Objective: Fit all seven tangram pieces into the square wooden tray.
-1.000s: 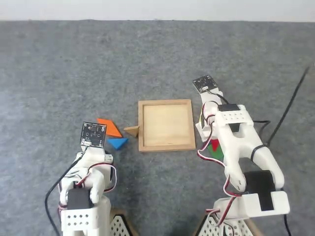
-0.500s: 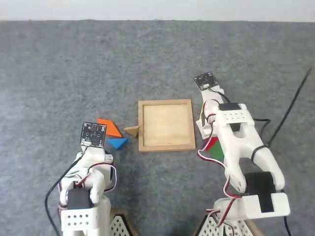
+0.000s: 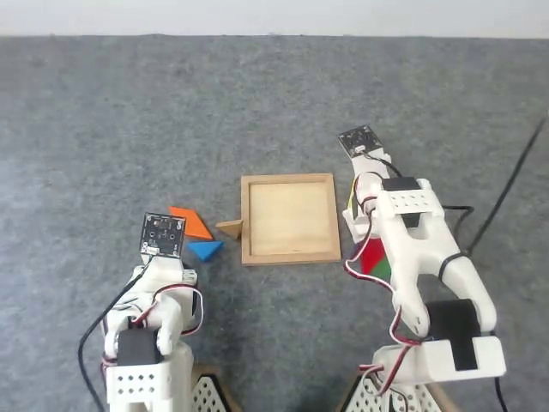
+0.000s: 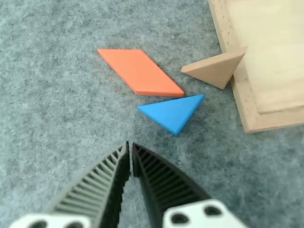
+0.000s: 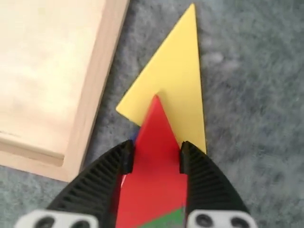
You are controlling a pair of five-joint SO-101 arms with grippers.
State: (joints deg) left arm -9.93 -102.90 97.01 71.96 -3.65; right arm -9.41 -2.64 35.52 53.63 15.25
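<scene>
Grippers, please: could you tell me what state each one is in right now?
Left gripper: closed, holding nothing.
Right gripper: closed on the red triangle.

The high view looks down over the table [image 3: 103,112] from a fixed mount. Each wrist view faces the table at close range. All three share the wooden tray [image 3: 289,255].
</scene>
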